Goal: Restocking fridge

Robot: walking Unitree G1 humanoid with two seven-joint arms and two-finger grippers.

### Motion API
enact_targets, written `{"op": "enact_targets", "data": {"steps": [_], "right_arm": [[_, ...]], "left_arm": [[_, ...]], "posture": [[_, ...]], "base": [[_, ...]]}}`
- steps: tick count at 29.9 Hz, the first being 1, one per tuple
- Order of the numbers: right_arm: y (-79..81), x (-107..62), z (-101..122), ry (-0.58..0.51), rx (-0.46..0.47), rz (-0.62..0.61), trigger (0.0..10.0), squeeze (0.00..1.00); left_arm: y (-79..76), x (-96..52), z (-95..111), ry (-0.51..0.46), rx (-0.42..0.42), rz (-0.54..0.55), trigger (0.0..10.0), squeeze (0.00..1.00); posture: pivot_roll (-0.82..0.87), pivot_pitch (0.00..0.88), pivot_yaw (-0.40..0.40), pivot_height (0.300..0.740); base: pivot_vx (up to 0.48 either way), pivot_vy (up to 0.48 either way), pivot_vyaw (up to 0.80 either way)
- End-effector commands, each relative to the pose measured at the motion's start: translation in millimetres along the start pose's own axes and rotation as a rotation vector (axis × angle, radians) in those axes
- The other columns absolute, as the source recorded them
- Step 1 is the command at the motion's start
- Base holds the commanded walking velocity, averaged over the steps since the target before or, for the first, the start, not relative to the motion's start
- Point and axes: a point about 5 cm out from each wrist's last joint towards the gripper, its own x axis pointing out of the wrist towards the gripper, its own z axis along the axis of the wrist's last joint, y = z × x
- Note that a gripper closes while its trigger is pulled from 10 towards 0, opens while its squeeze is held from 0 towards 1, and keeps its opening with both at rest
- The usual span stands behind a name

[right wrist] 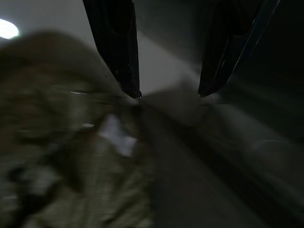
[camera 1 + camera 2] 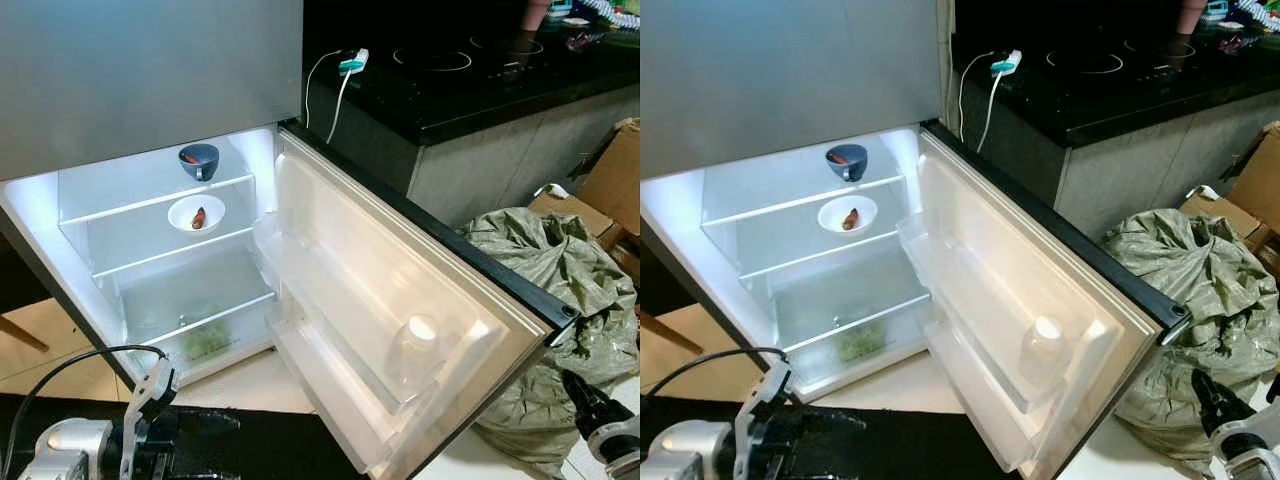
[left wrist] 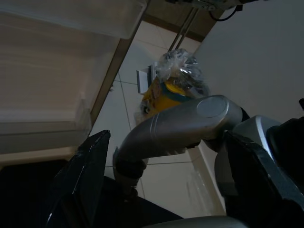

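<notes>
The fridge's lower compartment (image 2: 40, 210) stands open and lit, its door (image 2: 400, 290) swung wide to the right. A blue cup (image 2: 199, 159) sits on the top shelf and a white bowl (image 2: 196, 213) with a reddish-brown piece on the shelf below. Green leaves (image 2: 205, 342) lie in the bottom drawer. A clear jar with a white lid (image 2: 418, 345) stands in the door shelf. My left arm (image 2: 70, 445) hangs low in front of the fridge; its gripper (image 3: 166, 137) is open and empty. My right gripper (image 1: 169, 94) is open, low beside the sack.
A crumpled grey-green sack (image 2: 560, 300) lies on the floor right of the door, with cardboard boxes (image 2: 615, 180) behind it. A black counter with a hob (image 2: 470, 70) runs along the back, a white cable (image 2: 345, 85) hanging off it. A yellow packet in clear plastic (image 3: 175, 85) lies on the tiles.
</notes>
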Motion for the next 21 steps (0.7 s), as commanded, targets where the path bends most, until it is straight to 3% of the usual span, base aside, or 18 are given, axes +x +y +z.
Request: {"op": "enact_targets", "data": {"steps": [1,4,14,17,21], "right_arm": [[-1.3,-3.7,1.3,0.009,0.015,0.042,10.0,0.0],[0.3,-5.6,-0.1,0.027,0.025,0.098,10.0,0.0],[13.0,-21.1,-15.1,0.198,0.137,0.449,10.0,0.0],[13.6,-21.7,-15.5,0.203,0.144,0.463,10.0,0.0],[21.6,-24.3,-23.3,0.277,0.166,0.572,10.0,0.0]], "left_arm": [[-2.6,-6.1,1.6,0.03,-0.004,-0.004,10.0,0.0],[-3.7,-5.7,2.0,0.029,-0.008,-0.008,10.0,0.0],[-7.3,0.7,1.7,0.03,-0.018,-0.041,10.0,0.0],[-7.5,0.9,2.1,0.03,-0.018,-0.041,10.0,0.0],[-8.1,2.0,4.2,0.025,-0.014,-0.048,10.0,0.0]], "posture": [[-0.04,0.072,0.007,0.74],[-0.04,0.072,0.007,0.74],[-0.05,0.073,0.004,0.74],[-0.05,0.073,0.004,0.74],[-0.05,0.072,0.004,0.74]], "base": [[0.0,0.0,0.0],[0.0,0.0,0.0],[0.0,0.0,0.0],[0.0,0.0,0.0],[0.0,0.0,0.0]]}}
